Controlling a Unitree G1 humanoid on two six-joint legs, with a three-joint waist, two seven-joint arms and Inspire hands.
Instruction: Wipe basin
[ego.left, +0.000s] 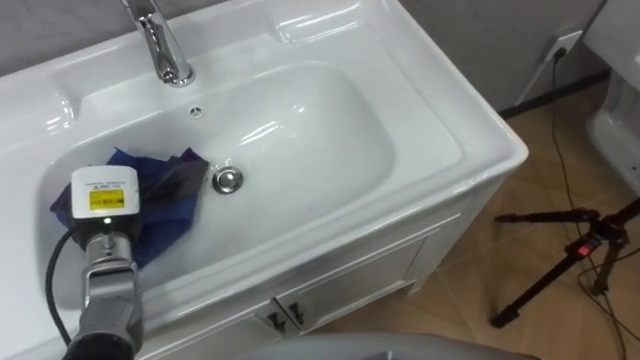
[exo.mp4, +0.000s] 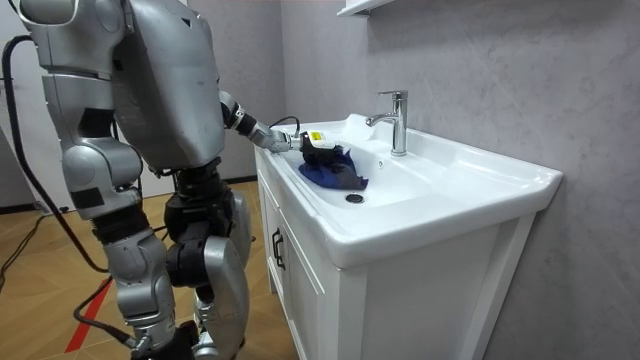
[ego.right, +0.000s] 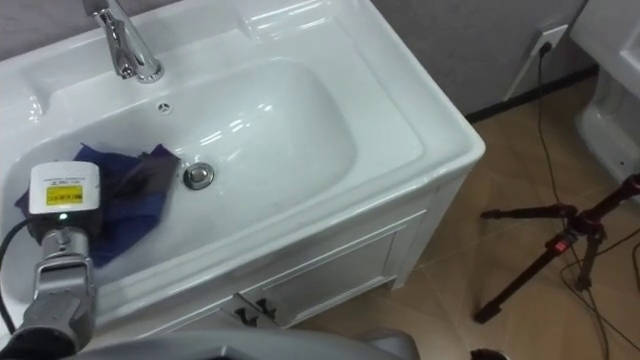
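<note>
Wiping seems in hand: our left robot hand (ego.left: 104, 200) rests on the blue cloth (ego.left: 165, 195), lower left in the basin (ego.left: 440, 120). We cannot tell its grip. Next we sweep past the drain (ego.left: 228, 180).

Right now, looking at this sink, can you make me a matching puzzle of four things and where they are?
Things:
1. blue cloth
2. faucet
3. drain
4. tripod

Places:
A. on the floor
B. upright on the basin's back ledge
C. beneath the left hand
D. at the basin's bottom, beside the cloth

Pairs: 1-C, 2-B, 3-D, 4-A
</note>
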